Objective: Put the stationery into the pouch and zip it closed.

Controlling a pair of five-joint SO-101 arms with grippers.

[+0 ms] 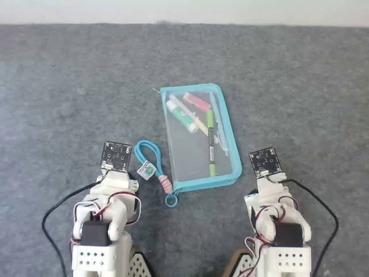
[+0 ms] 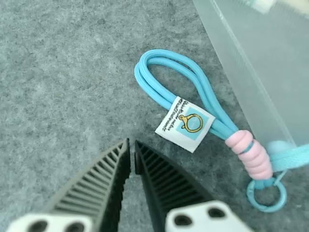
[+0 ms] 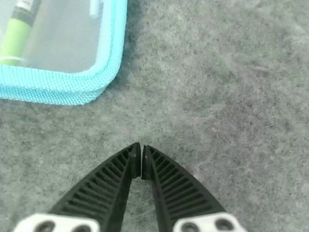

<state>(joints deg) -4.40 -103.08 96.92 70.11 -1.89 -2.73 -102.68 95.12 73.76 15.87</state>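
Pouch (image 1: 207, 181) lies at table centre on grey felt (image 1: 69, 86), long axis running roughly 11 to 5 o'clock. Seen through the clear face: green pen (image 1: 210, 118), pink marker (image 1: 196, 101), green-and-white stick (image 1: 181, 115), and a pale stick between them. No stationery lies loose on the felt, so loading looks done. Blue strap (image 2: 161, 54) trails from the pouch's 7 o'clock corner, with pink beads (image 2: 248, 152) and a blue ring (image 2: 266, 195) at its pouch end. If the strap hangs from the zip pull, the pull sits at the end of its run and the zip is probably closed. The teeth themselves cannot be made out, so that is a judgement. Left gripper (image 2: 132, 145) sits at 7 o'clock of the pouch, just short of the strap loop, jaws brought together with only a sliver between the tips, holding nothing. Right gripper (image 3: 141, 147) sits at 5 o'clock, off the pouch's near corner, tips touching, also empty. Likely stage: finished, or a last check of the zip. If the zip needs more travel, one gripper would have to open and pin the pouch while the other takes the strap and pulls along the rim. Writing: white tag (image 2: 185, 124) on the strap carries a blue square with a yellow ring emblem and a line of fine print along one edge, too small to make out. Print on the pen barrels is likewise unreadable.
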